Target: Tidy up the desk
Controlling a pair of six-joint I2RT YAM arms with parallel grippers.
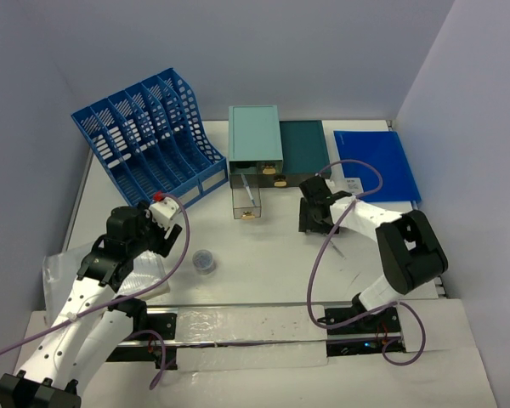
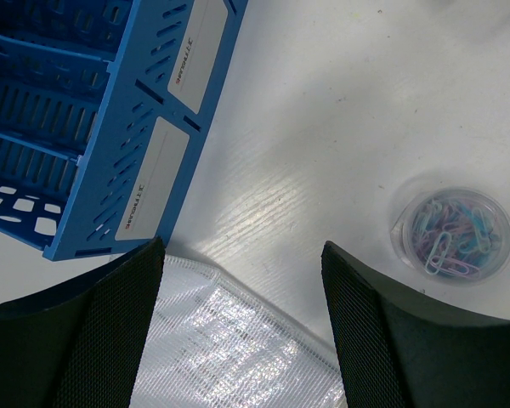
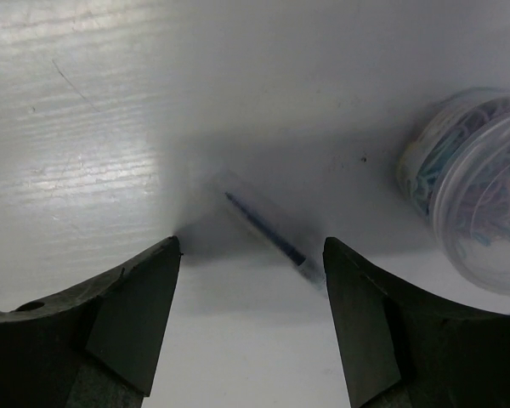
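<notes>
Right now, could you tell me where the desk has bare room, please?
Bare: middle of the white desk, between the round clear paperclip tub and the right arm. Crowded: the far edge, with blue slotted rack, teal drawer boxes, blue folder.

Unreadable dark print on rack labels [image 2: 194, 55]

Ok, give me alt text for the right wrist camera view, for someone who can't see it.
The right gripper, open, hangs over the white desk, framing a thin blue-cored pen that lies slantwise on it. A clear round tub of coloured paper clips sits at the right edge, partly cut off.
</notes>
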